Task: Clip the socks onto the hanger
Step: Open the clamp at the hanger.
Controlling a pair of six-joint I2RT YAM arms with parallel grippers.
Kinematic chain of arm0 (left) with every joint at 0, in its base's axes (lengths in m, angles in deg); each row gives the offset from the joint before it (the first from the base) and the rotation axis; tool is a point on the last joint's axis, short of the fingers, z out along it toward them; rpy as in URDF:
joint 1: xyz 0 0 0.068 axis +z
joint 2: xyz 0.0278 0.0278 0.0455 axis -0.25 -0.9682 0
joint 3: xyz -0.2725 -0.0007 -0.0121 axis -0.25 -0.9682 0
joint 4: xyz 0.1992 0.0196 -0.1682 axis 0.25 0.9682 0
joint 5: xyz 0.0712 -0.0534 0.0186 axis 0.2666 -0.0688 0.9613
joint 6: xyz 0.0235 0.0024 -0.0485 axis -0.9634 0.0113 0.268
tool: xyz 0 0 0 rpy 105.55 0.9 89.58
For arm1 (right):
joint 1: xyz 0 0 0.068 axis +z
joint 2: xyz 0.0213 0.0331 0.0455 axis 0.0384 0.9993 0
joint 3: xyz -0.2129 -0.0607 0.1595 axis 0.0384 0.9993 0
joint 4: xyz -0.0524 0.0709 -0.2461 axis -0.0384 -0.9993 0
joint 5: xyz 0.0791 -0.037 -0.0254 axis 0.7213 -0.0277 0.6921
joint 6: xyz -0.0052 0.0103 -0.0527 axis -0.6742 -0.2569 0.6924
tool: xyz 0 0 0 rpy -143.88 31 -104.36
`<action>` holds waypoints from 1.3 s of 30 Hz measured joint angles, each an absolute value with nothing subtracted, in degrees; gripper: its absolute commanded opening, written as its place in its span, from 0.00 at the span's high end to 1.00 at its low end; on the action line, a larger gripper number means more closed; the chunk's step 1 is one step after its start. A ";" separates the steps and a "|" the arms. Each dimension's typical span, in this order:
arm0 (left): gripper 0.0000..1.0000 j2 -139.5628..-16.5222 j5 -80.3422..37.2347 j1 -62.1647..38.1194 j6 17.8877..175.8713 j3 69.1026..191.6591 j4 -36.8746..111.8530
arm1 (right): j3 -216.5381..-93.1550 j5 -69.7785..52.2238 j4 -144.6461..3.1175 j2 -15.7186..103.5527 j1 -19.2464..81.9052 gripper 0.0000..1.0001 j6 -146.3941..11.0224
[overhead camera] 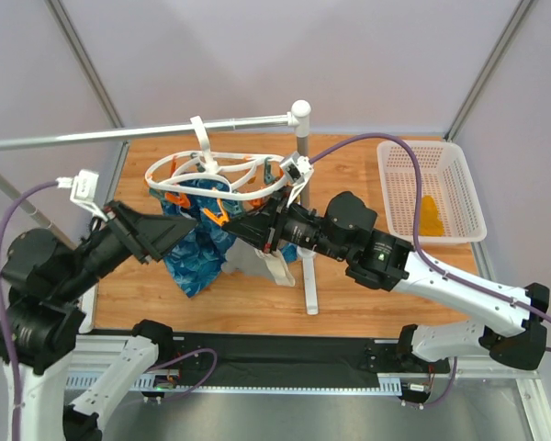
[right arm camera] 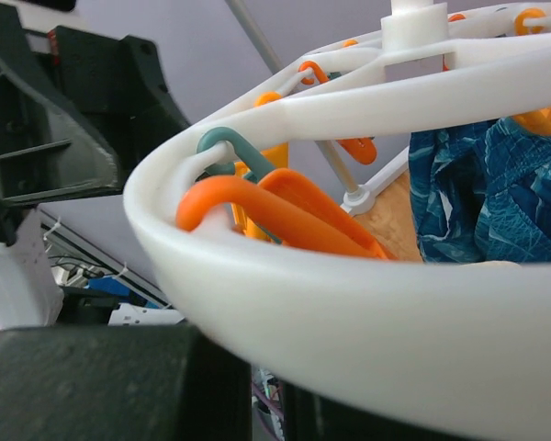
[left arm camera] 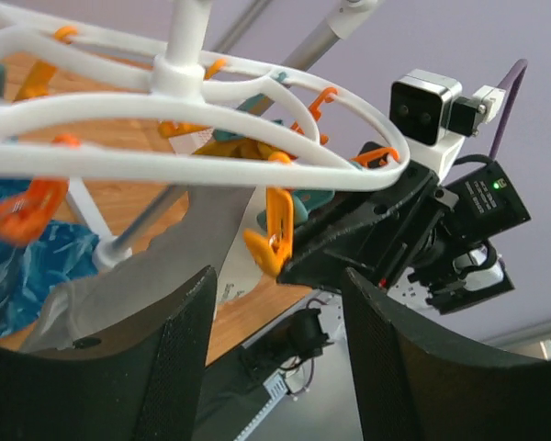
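- Currently, the hanger (overhead camera: 222, 175) is being carried by its hook on the grey rail (overhead camera: 119, 136), above the far-left part of the wooden table (overhead camera: 257, 299).
- The socks (overhead camera: 429, 217) are being kept in the white basket (overhead camera: 459, 175) at the far right, well apart from the hanger. Only one mustard-yellow heap is being shown, so whether both are lying there cannot be told.
- The left gripper (overhead camera: 189, 223) is being held released beside the hanger's near rim, on its left. Its fingers (left arm camera: 165, 367) are being kept spread with nothing between them, and an orange clip (left arm camera: 271, 234) is being seen just above the gap.
- The right gripper (overhead camera: 235, 224) is being held close by the same near rim from the right. In the right wrist view the white ring is filling most of the frame, and whether the jaws are clenched cannot be told.
- A blue cloth (overhead camera: 195, 253) is being hung below the hanger, with a grey garment (overhead camera: 253, 262) just to its right.
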State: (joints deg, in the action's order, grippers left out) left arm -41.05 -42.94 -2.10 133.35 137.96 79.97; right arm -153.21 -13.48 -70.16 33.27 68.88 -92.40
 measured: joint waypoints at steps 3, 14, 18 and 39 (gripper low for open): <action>0.37 -36.70 -37.08 -2.10 134.47 139.73 85.66 | -153.34 -14.62 -70.62 33.60 68.88 1.00 -90.39; 0.44 -41.97 -32.17 -2.17 144.24 139.99 92.89 | -154.72 -20.10 -72.32 35.17 69.38 1.00 -82.30; 0.44 -47.37 -31.86 -2.17 145.44 141.83 93.72 | -155.68 -21.48 -72.82 36.00 69.93 1.00 -80.05; 0.46 -48.26 -33.04 -4.00 146.07 141.50 89.46 | -159.29 -23.47 -74.05 39.57 70.65 1.00 -78.26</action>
State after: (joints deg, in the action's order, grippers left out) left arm -48.26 -33.04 -4.00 146.07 141.50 89.46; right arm -159.29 -23.47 -74.05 39.57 70.65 -78.26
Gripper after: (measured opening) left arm 0.534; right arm 0.064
